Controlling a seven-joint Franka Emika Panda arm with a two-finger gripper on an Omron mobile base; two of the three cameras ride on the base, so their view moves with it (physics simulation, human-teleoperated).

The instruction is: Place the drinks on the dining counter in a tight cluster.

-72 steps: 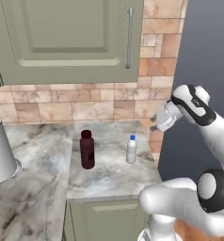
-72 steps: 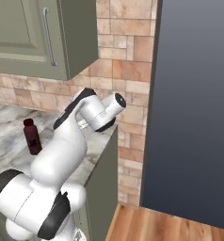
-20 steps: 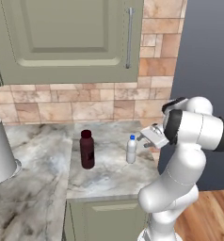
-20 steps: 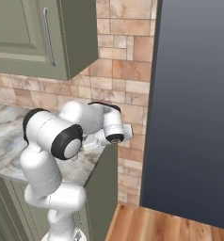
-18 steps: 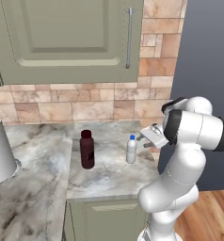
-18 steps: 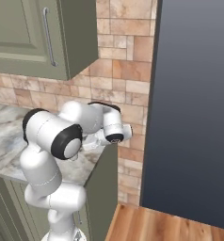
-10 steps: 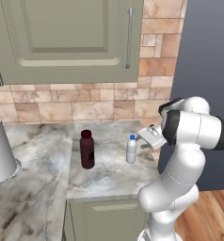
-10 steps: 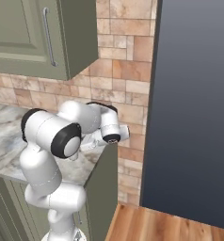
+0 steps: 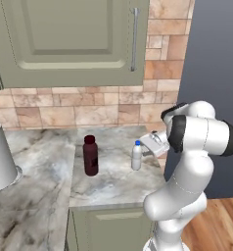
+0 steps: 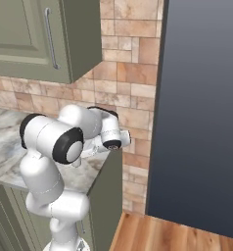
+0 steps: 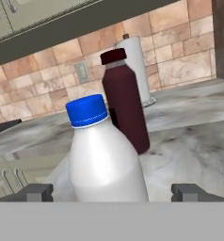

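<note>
The end effector [image 11: 112,190], fingers spread wide and empty, frames the small whitish bottle [image 11: 106,157] on the counter [image 9: 113,179]; closing on it comes next.

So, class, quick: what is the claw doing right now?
Claw: open, holding nothing; the white bottle stands between its fingers.

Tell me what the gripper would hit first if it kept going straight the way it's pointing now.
Most likely the small white bottle, which stands between the open gripper's fingers in the hand view. The maroon bottle stands farther along roughly the same line.
</note>
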